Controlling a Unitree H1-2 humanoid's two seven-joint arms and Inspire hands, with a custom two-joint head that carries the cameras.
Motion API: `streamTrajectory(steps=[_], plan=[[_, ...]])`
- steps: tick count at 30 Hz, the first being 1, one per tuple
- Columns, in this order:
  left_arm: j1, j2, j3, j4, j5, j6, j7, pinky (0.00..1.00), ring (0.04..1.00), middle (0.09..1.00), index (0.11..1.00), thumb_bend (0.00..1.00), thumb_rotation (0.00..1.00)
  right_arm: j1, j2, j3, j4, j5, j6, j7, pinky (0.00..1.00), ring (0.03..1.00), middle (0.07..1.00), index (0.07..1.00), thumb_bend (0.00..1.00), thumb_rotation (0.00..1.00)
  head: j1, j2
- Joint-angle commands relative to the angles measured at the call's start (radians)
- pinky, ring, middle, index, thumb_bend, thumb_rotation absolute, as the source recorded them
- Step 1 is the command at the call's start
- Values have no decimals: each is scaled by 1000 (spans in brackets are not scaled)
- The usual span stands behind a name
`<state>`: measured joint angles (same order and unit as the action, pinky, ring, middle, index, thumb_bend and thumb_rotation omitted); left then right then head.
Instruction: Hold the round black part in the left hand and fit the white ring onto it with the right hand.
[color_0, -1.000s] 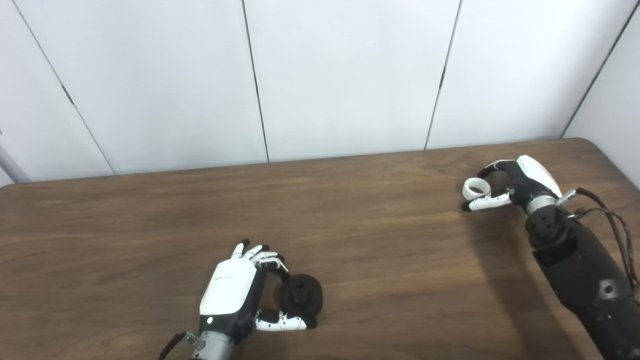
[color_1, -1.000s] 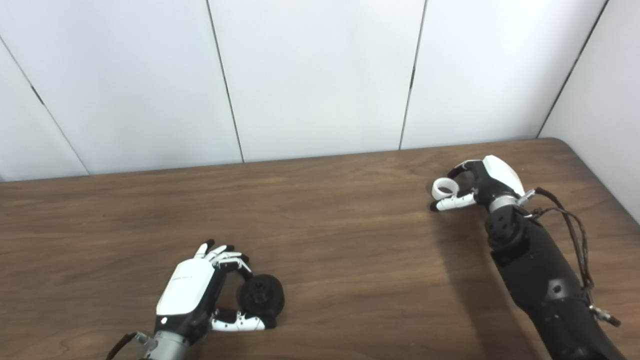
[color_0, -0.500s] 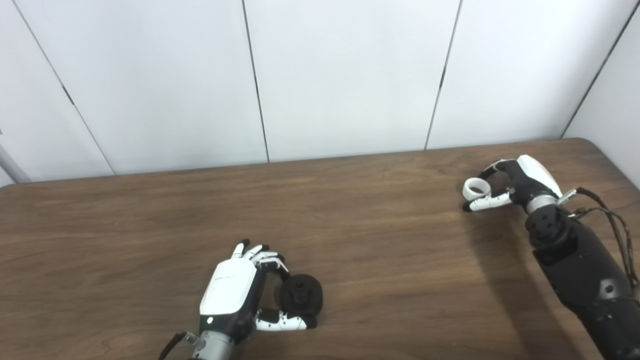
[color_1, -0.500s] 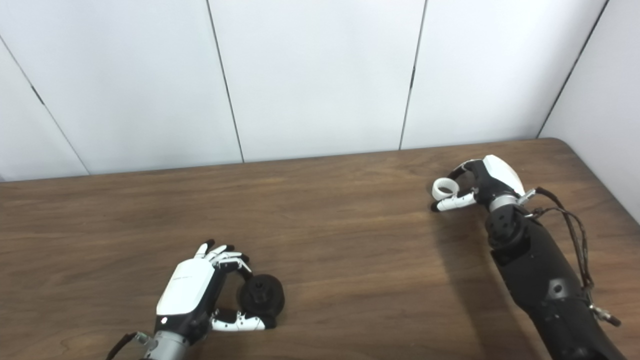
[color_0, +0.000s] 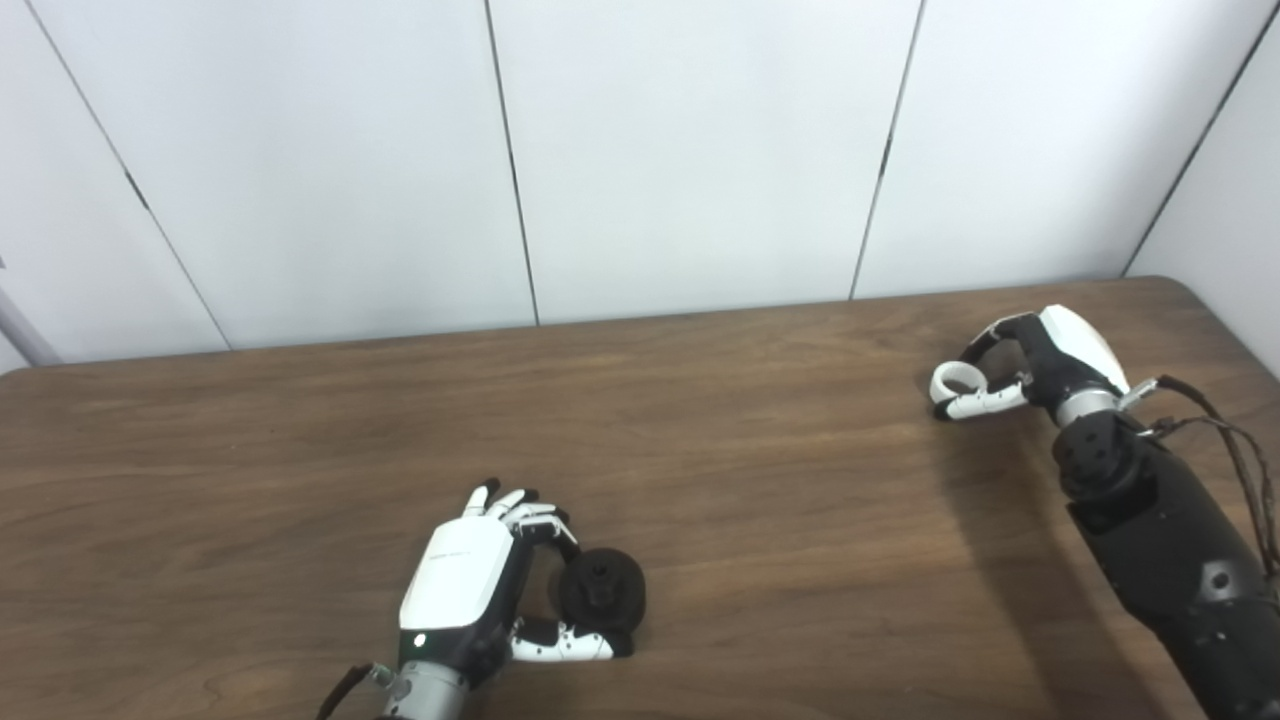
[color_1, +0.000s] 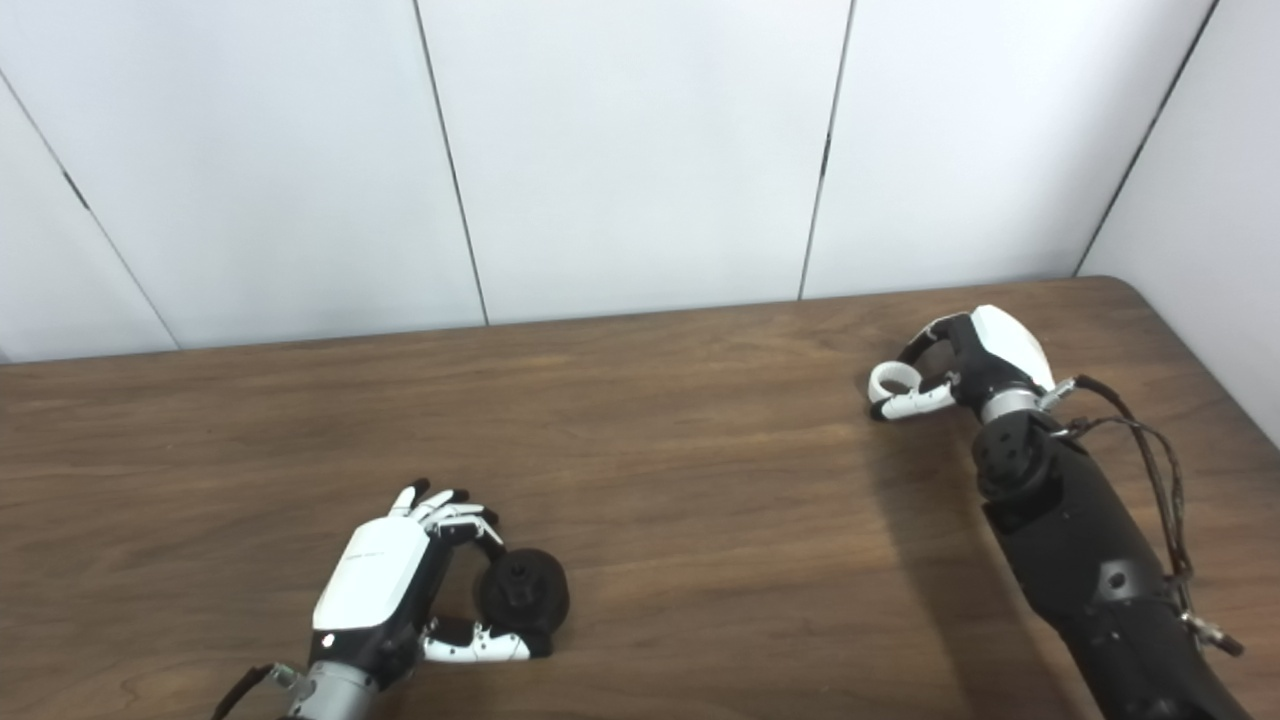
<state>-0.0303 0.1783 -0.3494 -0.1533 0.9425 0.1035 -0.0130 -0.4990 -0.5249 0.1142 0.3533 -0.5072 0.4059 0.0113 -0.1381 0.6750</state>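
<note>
Lifting slightly, the right hand (color_0: 1040, 360) now pinches the white ring (color_0: 951, 378) near the table's (color_0: 760, 480) far right corner. Left hand (color_0: 470, 590) stays by the near edge, fingers curled around the round black part (color_0: 603, 592), well apart.

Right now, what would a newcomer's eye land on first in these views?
Probably the two hands, far apart on the bare brown table. Near the front edge, the left hand curls around the round black part. Far to the right, the right hand pinches the small white ring between fingers and thumb.
</note>
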Motion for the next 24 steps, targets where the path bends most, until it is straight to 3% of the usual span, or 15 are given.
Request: streamTrajectory(steps=[1,8,13,24], plan=[[-12,12,4,-20,13,1,-3,1000,885,763,484,523,52,-17,-27,-12,-27,1,-41,-15,1000,927,777,486,521,128,-1,1],[-13,8,4,-18,11,2,-2,1000,887,762,484,523,52,-1,-34,-11,-82,2,-39,6,996,940,816,486,522,131,1,2],[-12,6,1,-18,16,7,-5,1000,887,764,484,523,52,20,-36,3,-186,-15,-53,29,919,928,805,485,524,134,8,4],[-11,-6,-5,-23,27,18,-11,1000,893,766,484,523,52,57,-24,66,-467,-42,-22,180,908,950,817,484,524,134,29,12]])
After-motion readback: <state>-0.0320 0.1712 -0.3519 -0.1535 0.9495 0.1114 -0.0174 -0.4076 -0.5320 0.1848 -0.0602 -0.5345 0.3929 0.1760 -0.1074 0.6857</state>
